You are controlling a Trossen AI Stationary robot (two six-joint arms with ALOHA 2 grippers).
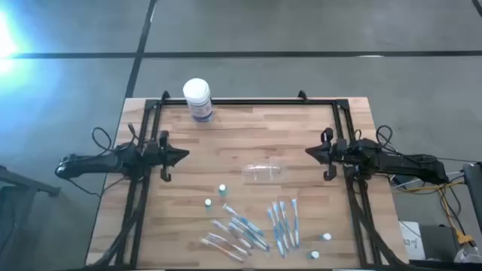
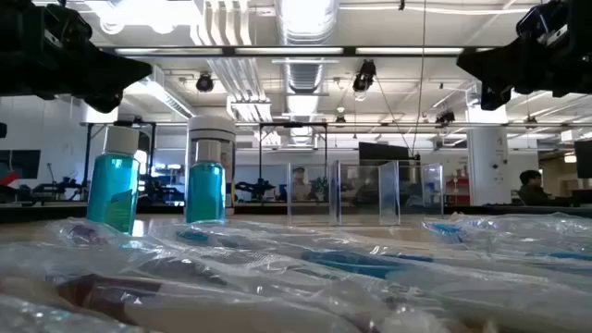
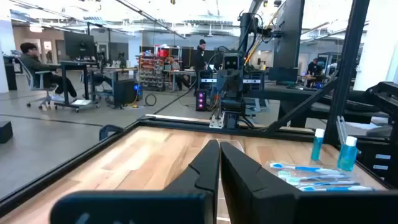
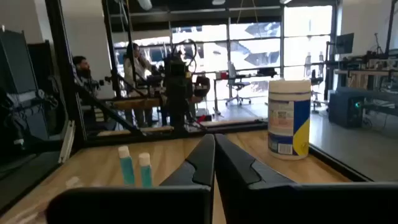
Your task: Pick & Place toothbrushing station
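Note:
The toothbrushing station (image 1: 265, 172) is a small clear plastic holder. It stands by its base on the wooden table (image 1: 248, 128), a little right of the middle; in the low view the station (image 2: 368, 192) shows behind the wrapped brushes. My left gripper (image 1: 185, 156) hovers shut over the table's left side, pointing toward the right. My right gripper (image 1: 308, 152) hovers shut over the right side, pointing toward the left. The station lies between them, nearer the right gripper, and neither touches it. Both wrist views show the fingertips closed together, left gripper (image 3: 219, 148) and right gripper (image 4: 213, 143).
A white round tub with a blue label (image 1: 197, 99) stands at the far edge. Several wrapped toothbrushes (image 1: 241, 229) and more wrapped toothbrushes (image 1: 285, 222) lie near the front edge. Small teal bottles (image 1: 222, 190) stand beside them. A black frame (image 1: 248, 102) borders the table.

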